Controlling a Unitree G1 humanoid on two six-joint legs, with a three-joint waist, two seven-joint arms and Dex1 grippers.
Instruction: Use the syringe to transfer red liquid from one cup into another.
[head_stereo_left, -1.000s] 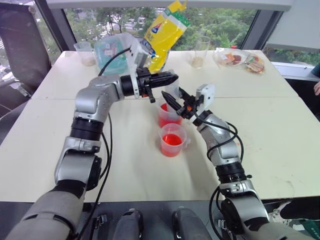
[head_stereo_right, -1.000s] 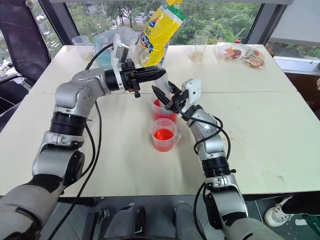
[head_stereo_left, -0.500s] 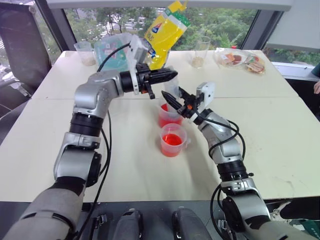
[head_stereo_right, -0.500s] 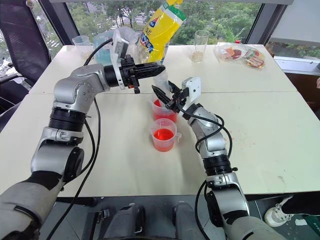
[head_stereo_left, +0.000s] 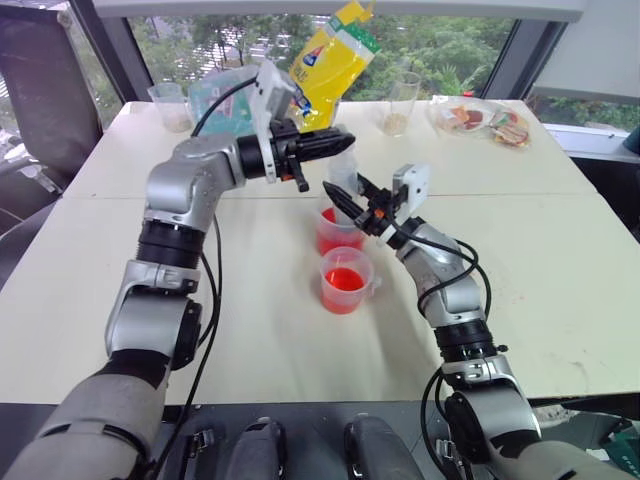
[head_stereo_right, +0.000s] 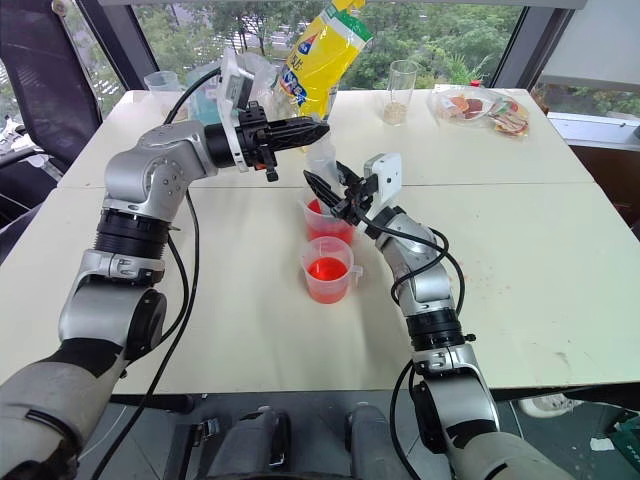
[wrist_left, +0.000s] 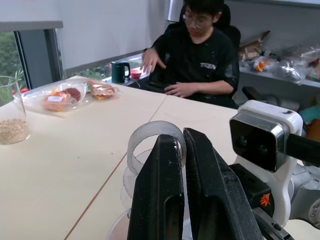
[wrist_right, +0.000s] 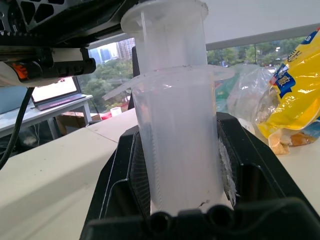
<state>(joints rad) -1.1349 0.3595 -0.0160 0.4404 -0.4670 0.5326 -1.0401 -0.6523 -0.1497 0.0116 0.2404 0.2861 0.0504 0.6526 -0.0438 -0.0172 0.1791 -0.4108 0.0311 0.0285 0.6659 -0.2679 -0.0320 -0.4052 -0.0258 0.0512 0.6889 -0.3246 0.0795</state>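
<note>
The right pincer (head_stereo_left: 345, 196) grips the syringe (wrist_right: 175, 135) over the taller cup (head_stereo_left: 336, 232). The left pincer (head_stereo_left: 338, 142) is closed on its plunger. Both cups hold red liquid (head_stereo_left: 343, 281), so the transfer seems partly done.

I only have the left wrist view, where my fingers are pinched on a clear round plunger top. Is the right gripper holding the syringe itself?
Observer: Yes. The right gripper is shut on the barrel of the syringe, holding it upright.
Operator: What is under it?
Observer: The far cup, with red liquid in it. I cannot tell whether the tip dips in.
Operator: And the other cup?
Observer: The near cup stands just in front of the far one, toward the robot, and also holds red liquid.
</note>
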